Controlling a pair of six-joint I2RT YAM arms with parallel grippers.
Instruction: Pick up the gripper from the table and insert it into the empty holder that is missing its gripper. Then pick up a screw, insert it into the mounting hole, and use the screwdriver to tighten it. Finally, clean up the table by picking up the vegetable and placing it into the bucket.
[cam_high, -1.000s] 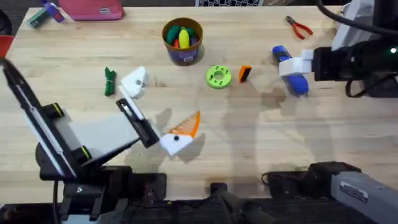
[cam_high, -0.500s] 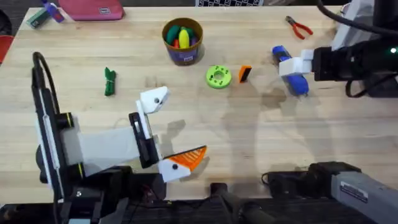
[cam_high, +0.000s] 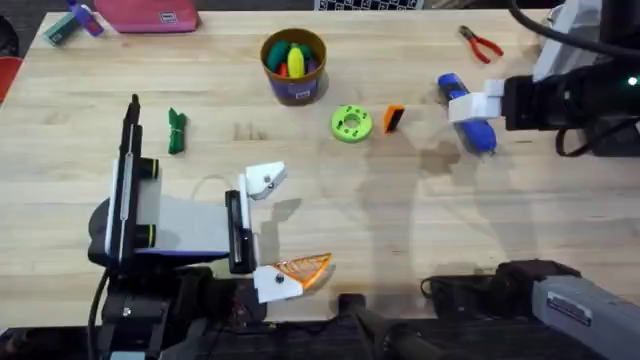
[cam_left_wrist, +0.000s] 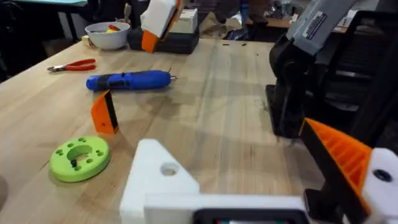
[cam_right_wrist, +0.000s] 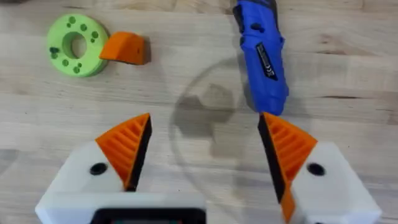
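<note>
The gripper (cam_high: 394, 118), a small orange wedge with a dark side, stands on the counter (cam_high: 400, 220) right of centre toward the far side, just beside a green disc (cam_high: 351, 123). The screwdriver (cam_high: 468, 112), stubby and bright blue, lies farther right with its thin metal tip pointing toward the near edge (part of it is covered from above). The holder (cam_high: 266, 180), a white angular block with its dark mounting hole (cam_high: 268, 181), sits bare at the near left on the left hand (cam_high: 280, 228). The vegetable (cam_high: 176, 131), slim, bumpy and dark green, lies at the far left. The bucket (cam_high: 294, 65) stands upright at far centre, holding coloured toys.
</note>
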